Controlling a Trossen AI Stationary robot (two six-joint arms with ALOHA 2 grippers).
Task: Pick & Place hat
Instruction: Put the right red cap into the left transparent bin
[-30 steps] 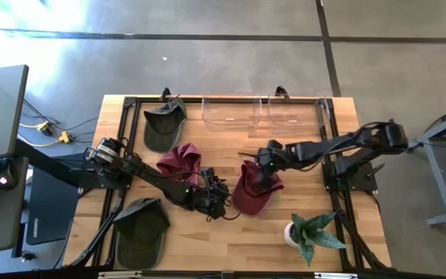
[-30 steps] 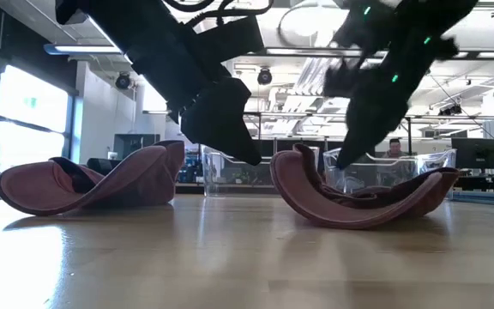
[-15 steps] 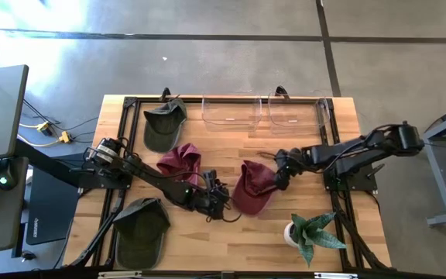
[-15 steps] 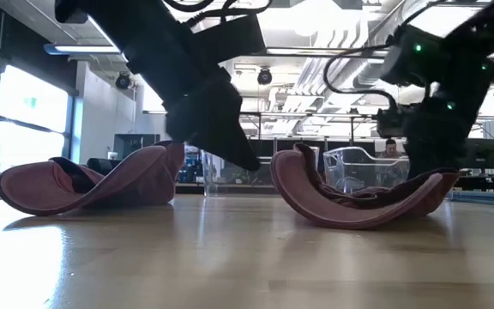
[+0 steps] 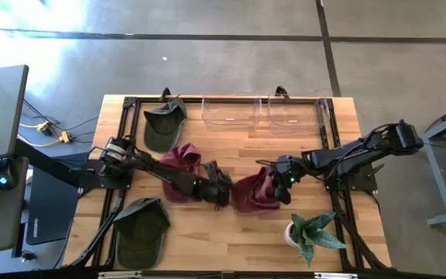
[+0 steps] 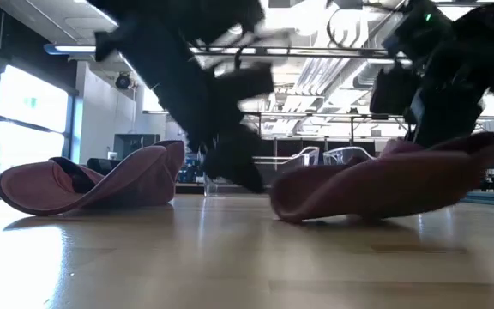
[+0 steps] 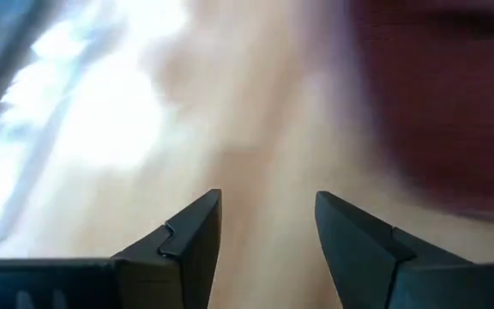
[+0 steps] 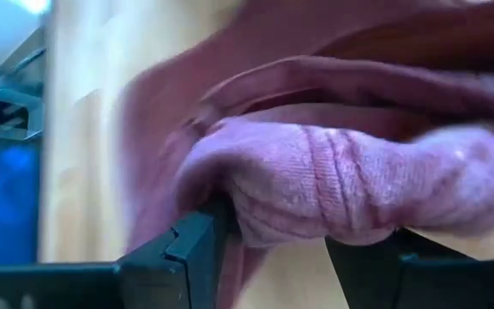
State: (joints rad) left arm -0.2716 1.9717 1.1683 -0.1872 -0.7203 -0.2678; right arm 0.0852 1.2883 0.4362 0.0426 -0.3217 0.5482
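The right gripper (image 5: 283, 184) is part open at a bunched fold of the maroon hat (image 5: 252, 194), which lies mid-table with its right side raised off the wood, as the low view shows. The left gripper (image 5: 221, 189) sits just left of that hat, fingers parted and holding nothing. To do the lift well, I'd close the right gripper on the fold, raise the right arm straight up until the hanging brim clears the table, then carry it far toward the clear bins (image 5: 263, 111). The left arm should back away so it does not snag the cloth. A second maroon hat (image 5: 178, 160) lies further left
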